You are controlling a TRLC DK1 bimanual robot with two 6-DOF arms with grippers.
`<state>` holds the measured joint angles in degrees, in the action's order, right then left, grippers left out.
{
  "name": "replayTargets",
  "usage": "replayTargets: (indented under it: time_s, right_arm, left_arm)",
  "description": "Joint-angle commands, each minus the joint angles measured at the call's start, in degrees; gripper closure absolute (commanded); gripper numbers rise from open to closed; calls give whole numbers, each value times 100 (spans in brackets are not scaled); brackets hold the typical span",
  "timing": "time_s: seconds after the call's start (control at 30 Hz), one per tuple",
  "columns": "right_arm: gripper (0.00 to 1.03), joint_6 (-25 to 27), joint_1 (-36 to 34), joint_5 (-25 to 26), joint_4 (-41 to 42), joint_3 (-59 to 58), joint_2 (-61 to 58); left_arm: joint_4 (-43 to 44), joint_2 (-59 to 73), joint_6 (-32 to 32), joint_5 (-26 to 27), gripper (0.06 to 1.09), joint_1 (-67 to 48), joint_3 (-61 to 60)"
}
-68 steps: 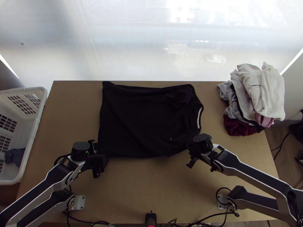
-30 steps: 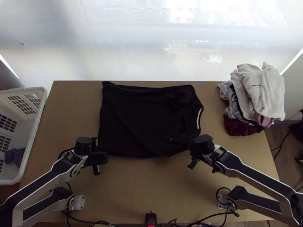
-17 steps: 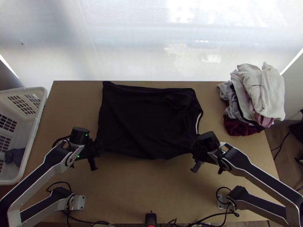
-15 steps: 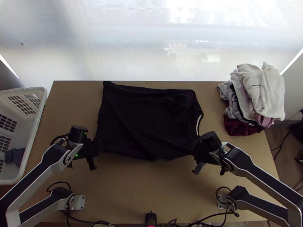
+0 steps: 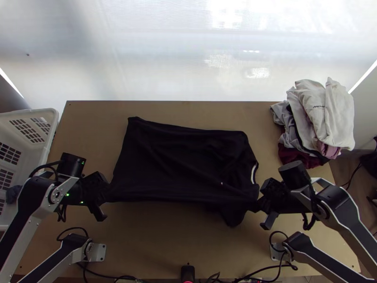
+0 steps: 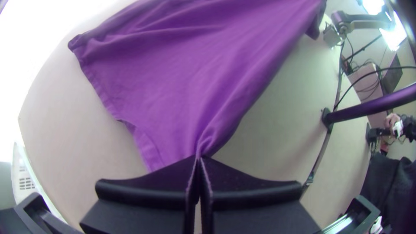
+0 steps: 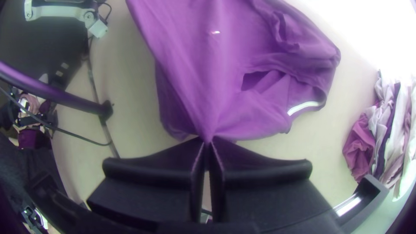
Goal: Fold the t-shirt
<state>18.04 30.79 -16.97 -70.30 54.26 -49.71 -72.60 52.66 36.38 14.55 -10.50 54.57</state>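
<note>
Top view: t-shirt (image 5: 184, 162) has shifted toward the table's near edge (image 5: 162, 276).

The black t-shirt (image 5: 184, 162) has slid towards the table's near edge, baring a wider strip of table beyond its far edge. The left gripper (image 5: 107, 192) and right gripper (image 5: 260, 203) have moved farther apart and nearer that edge, and the cloth's near side is now straighter between them. A dark flap (image 5: 233, 218) now droops beside the right gripper, and the white neckband (image 5: 254, 173) has shifted nearer too.
</note>
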Motion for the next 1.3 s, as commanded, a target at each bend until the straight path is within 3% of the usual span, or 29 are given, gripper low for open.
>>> replayTargets:
  time_s: [0.0,0.3,0.47,1.0,1.27]
  right_arm:
    - [100,-178,-442,-614,-968,1175,137]
    - [100,-310,-996,-869,-1126,2150,76]
    - [100,-460,-1303,-878,-792,2326,-3]
    - [100,-679,-1813,-878,-941,5191,-873]
    - [100,-794,-2059,-860,-1091,5437,-539]
  left_arm:
    - [-914,-248,-518,532,103,628,1320]
    - [-861,-98,-966,558,103,611,2708]
    - [-598,-178,-1160,576,103,655,2788]
    - [-677,464,-1722,558,100,734,5407]
    - [-650,-186,-1757,505,98,954,5495]
